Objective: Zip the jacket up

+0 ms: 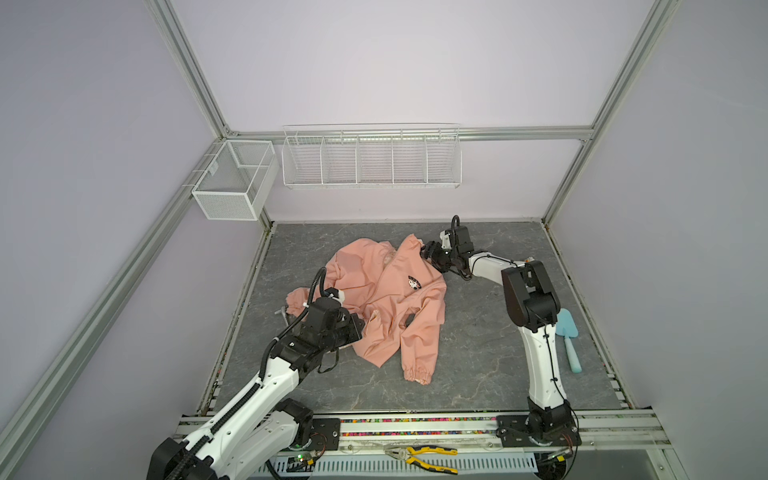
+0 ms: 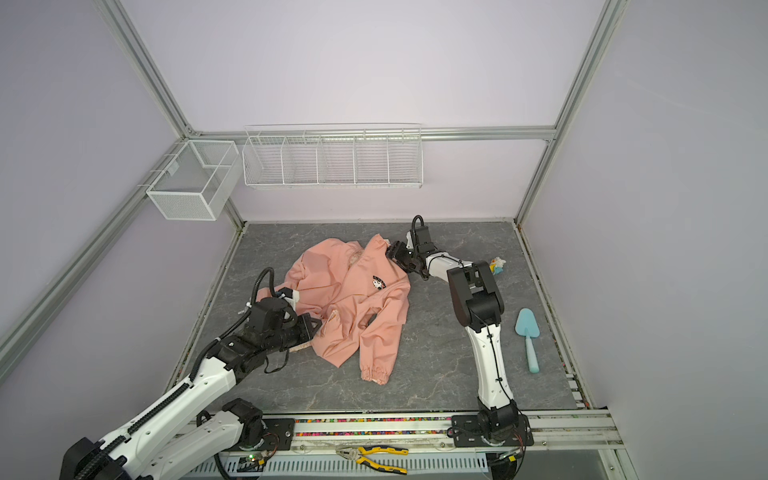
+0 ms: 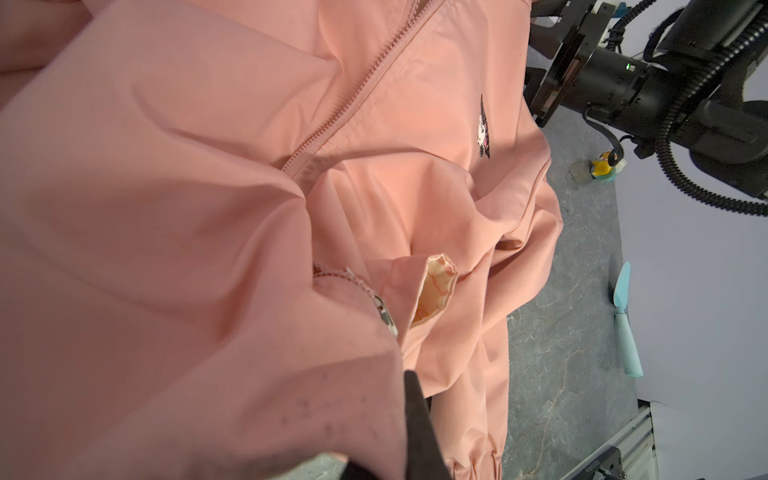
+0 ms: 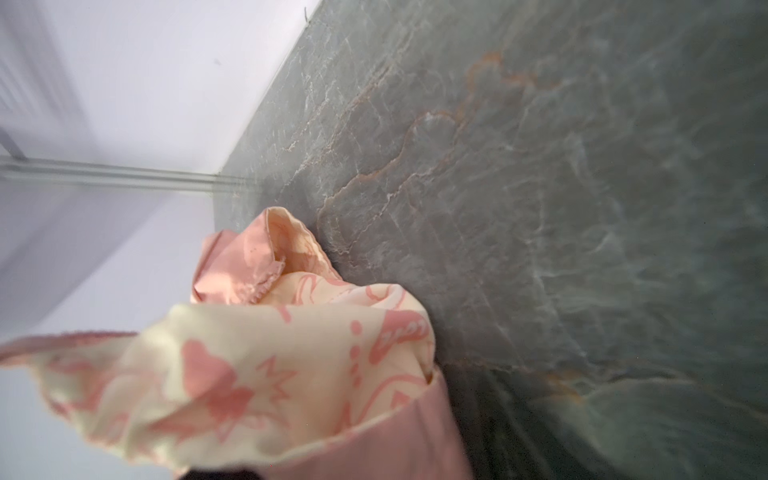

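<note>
While 2 hands (image 1: 360, 326) (image 1: 425, 252) touch 1 jacket (image 1: 376, 272), 1 trowel (image 1: 567, 332) lies apart.

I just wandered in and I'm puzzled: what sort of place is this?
Probably a lab's robot test cell: an aluminium frame with plain walls boxes in a tabletop, a left arm and a right arm are bolted along its front, and a pink jacket lies between them.
</note>
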`<state>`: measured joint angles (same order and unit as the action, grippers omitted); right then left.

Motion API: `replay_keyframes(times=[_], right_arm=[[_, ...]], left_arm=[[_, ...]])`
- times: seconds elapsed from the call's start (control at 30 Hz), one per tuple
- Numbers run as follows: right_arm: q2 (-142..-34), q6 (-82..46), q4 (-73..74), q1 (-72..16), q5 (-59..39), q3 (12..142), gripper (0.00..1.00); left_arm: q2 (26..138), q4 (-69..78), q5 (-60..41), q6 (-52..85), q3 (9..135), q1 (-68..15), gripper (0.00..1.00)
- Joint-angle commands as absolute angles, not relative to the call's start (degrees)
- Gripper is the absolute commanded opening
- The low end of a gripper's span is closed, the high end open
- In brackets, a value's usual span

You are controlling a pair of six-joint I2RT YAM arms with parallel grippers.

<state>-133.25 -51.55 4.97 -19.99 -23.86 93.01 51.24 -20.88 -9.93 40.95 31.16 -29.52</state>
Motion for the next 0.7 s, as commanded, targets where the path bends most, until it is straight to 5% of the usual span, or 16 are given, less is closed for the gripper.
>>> replay_keyframes(times=[0.0,0.2,0.67], right_arm=[[-133.7,-54.8,9.4,-20.2,-26.4,92.2,0.45],[-127.7,-50.8,6.3,-18.5,-25.0,88.9,0.09],[-112.7,-42.8,-8.1,-12.0,-17.9,79.8,0.07]], left_arm=[[50.4,-19.9,-9.5,42.0,30.4,-29.2,0.00],[51.4,-19.5,-9.2,41.8,30.9,-29.2,0.00],[59.8,-20.1,-8.2,36.0,38.6,-29.2,0.00]])
